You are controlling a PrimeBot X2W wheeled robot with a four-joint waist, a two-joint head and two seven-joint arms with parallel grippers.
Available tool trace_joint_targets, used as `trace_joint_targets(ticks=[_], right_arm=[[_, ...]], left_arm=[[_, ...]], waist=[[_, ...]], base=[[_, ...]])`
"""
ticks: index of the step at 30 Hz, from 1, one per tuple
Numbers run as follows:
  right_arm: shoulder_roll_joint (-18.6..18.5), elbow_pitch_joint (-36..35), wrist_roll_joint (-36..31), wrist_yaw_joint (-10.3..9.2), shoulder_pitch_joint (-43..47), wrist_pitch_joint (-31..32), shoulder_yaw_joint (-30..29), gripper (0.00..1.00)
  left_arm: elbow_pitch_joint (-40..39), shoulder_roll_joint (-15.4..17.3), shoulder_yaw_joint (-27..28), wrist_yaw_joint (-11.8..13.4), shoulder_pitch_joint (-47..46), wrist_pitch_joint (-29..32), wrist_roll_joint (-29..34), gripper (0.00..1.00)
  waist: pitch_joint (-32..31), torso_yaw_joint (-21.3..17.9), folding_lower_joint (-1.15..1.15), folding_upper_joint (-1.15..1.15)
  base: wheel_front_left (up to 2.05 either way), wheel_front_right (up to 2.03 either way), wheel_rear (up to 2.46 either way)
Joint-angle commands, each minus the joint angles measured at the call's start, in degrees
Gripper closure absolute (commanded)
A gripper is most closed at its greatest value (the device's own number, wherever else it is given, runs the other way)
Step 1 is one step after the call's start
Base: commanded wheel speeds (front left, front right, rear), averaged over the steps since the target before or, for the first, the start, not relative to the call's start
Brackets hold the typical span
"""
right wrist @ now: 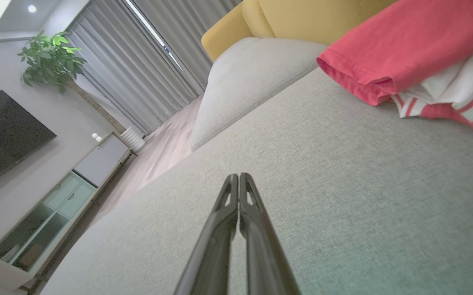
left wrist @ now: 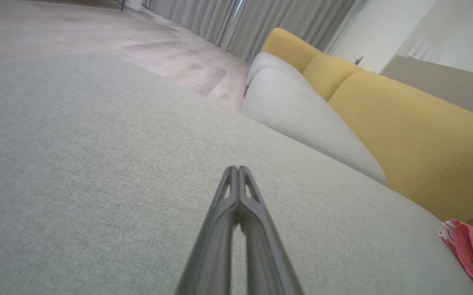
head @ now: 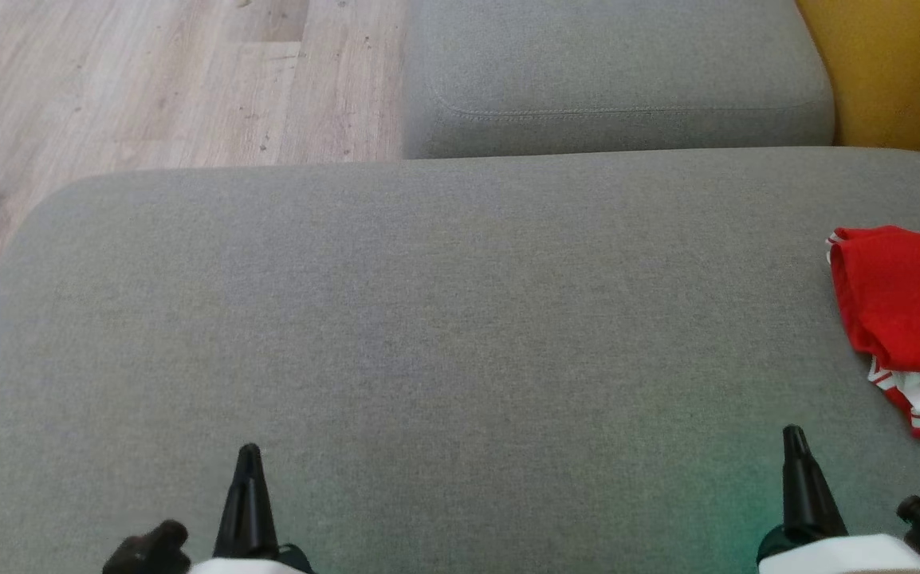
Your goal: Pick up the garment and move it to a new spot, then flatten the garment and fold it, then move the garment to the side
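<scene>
Head view: the garment (head: 906,319), red with white striped trim, lies at the right edge of the frame on the wide grey seat cushion (head: 428,319), partly cut off by the frame. It is bunched or loosely doubled over, red layer on top, white trim poking out beneath. We cannot tell whether that is a neat fold.

The left gripper (head: 249,458) sits at the lower left and the right gripper (head: 793,438) at the lower right. Both are low over bare cushion, well apart from the cloth. In both wrist views the fingers are pressed together with nothing between them.

Stage: the scene fits two readings. The cloth may be waiting to be picked up, or it may be folded and already set aside. We leave it open.

Risks as we judge them:
- The layers are loose, so a pinch on the top red layer alone would likely drag it off the white one and open the bundle.
- Fingers coming in low could snag the cushion weave instead of the fabric.
- The garment's far side is out of frame, so we cannot judge how near it is to the cushion edge, and a nudge from the right arm could push it off.
- Soft cloth sags when lifted from one point.
</scene>
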Motion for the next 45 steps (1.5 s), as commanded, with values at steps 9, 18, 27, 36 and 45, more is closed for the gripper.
trace_joint_targets(ticks=[9, 18, 27, 36, 45], right_arm=[[-1.38, -1.16, 8.06, -0.02, -4.68, 1.79, -0.47, 1.00], [-1.52, -0.69, 14.00, -0.03, -6.17, 3.17, -1.00, 1.00], [-1.61, -0.26, 19.23, -0.03, -7.49, 4.42, -1.52, 1.00], [-1.68, 0.22, 25.10, -0.03, -8.99, 5.87, -2.13, 1.00], [-1.73, 0.71, 30.94, -0.04, -10.49, 7.34, -2.78, 1.00]], left_arm=[[-0.52, 0.70, 3.37, -1.82, -4.37, 1.55, -8.41, 1.00], [0.26, 0.80, 5.01, -3.16, -5.60, 2.93, -14.72, 1.00], [0.97, 0.85, 6.49, -4.34, -6.70, 4.19, -20.27, 1.00], [1.77, 0.88, 8.21, -5.67, -7.94, 5.65, -26.50, 1.00], [2.58, 0.88, 9.97, -7.01, -9.20, 7.14, -32.70, 1.00]], waist=[[0.27, -0.50, 0.00, 0.00], [0.49, -0.92, 0.00, 0.00], [0.69, -1.29, 0.00, 0.00], [0.91, -1.71, 0.00, 0.00], [1.13, -2.13, 0.00, 0.00]], base=[[0.00, 0.00, 0.00], [0.00, 0.00, 0.00], [0.00, 0.00, 0.00], [0.00, 0.00, 0.00], [0.00, 0.00, 0.00]])
